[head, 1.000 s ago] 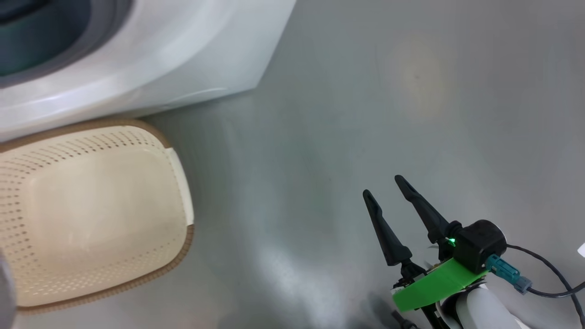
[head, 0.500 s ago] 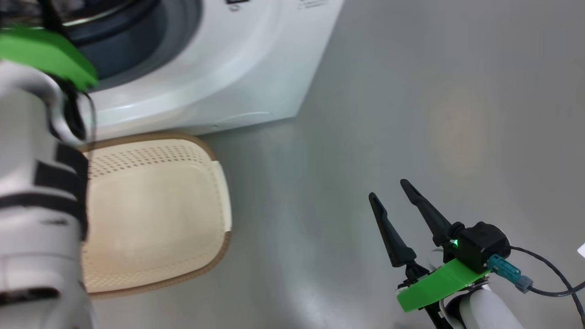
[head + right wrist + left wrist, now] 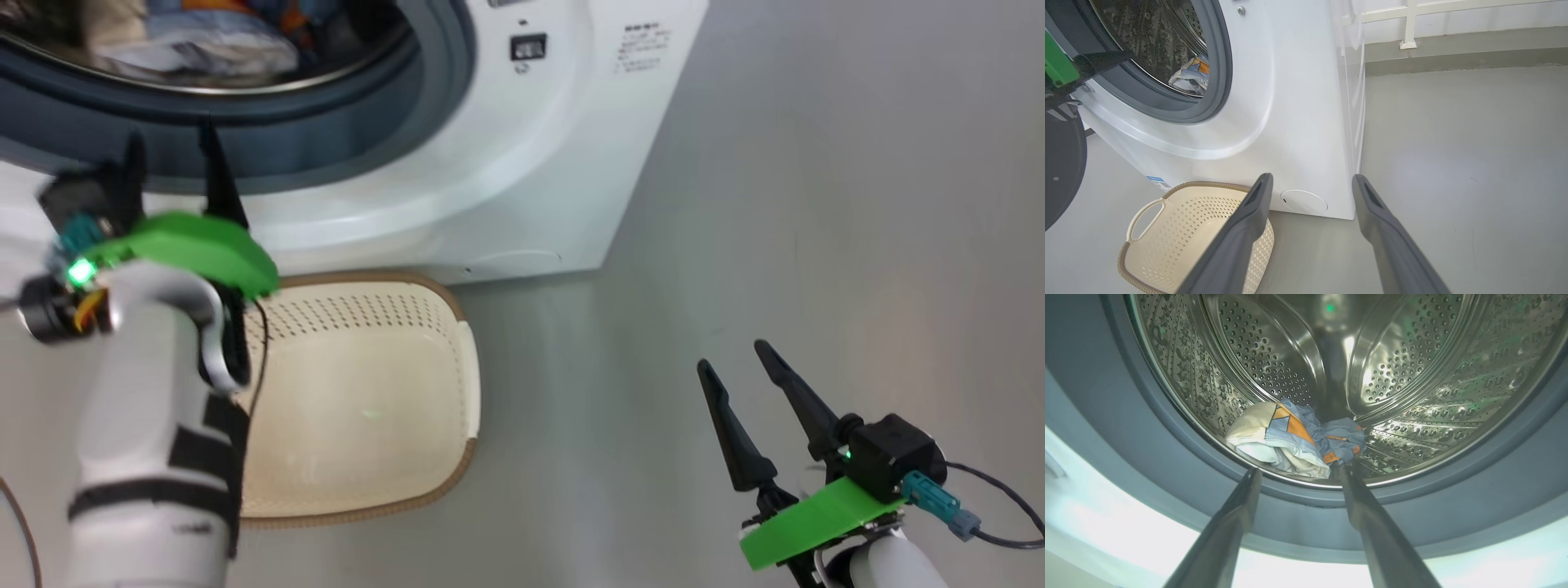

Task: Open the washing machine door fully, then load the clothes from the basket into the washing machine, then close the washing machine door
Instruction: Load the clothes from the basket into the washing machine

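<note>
Clothes (image 3: 1294, 439) sit in the washer (image 3: 539, 180); my left gripper (image 3: 170, 139) and right gripper (image 3: 733, 357) are both spread.
One bundle, one basket (image 3: 367, 408) at the washer's 6 o'clock; the door (image 3: 1061, 163) is cut off at my right wrist view's 9.

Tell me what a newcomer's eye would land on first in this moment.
The shiny steel drum of the washing machine, with the clothes lying bundled at its bottom near the mouth. The left gripper hangs open and empty just before that opening. On the floor before the machine's front sits the basket, nothing showing in it.
</note>
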Motion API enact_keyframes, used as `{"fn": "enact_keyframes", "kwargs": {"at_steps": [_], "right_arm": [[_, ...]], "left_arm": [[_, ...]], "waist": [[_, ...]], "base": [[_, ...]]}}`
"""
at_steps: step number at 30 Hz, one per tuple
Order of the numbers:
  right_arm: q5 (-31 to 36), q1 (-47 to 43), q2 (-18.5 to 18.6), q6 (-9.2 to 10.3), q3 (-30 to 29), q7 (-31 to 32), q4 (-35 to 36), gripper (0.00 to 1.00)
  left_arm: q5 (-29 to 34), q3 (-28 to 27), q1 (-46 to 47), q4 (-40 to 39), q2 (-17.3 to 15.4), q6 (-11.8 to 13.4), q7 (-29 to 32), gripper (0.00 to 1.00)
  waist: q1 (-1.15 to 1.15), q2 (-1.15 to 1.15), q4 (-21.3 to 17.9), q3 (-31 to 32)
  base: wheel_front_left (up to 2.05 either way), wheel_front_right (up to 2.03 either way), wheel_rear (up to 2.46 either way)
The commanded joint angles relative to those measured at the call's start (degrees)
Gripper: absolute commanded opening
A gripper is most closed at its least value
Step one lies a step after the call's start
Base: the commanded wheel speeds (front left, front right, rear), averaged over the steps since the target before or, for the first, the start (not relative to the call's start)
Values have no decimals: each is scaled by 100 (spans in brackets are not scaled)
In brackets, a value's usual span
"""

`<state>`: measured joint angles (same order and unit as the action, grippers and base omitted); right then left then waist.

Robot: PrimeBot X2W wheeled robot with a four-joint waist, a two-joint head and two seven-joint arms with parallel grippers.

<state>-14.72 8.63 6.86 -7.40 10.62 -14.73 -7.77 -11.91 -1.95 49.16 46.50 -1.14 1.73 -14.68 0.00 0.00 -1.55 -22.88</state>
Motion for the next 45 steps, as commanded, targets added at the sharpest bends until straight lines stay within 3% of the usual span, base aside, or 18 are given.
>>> {"fn": "enact_keyframes", "kwargs": {"at_steps": [1,5,13,21,26,34,45], "right_arm": [[5,-158,3,-9,94,-27,113,100],[26,-230,-1,-9,42,-27,121,100],[111,-453,24,-9,-104,-27,166,100],[184,-626,70,-9,-260,-27,206,100],[216,-679,65,-9,-264,-27,235,100],[244,-772,-15,-9,-170,-27,250,100],[306,-879,-40,-9,-191,-27,257,100]], "left_arm": [[-80,9,-292,-275,-180,-29,-31,100],[-373,410,-838,-584,-176,-21,-31,100],[-416,845,-2015,-1253,-175,290,-31,100],[-518,732,-3063,-1948,-175,485,-31,100],[-475,662,-3511,-2319,-175,479,-31,100],[-446,435,-4461,-3172,-174,574,-31,100],[-394,404,-4992,-3799,-174,611,-31,100]], "waist": [[0,0,227,313],[0,0,277,524],[0,0,448,891],[0,0,682,1273],[0,0,715,1479],[0,0,541,1903],[0,0,376,2174]], "base": [[0,0,0],[0,0,0],[0,0,0],[0,0,0],[0,0,0],[0,0,0],[0,0,0]]}}
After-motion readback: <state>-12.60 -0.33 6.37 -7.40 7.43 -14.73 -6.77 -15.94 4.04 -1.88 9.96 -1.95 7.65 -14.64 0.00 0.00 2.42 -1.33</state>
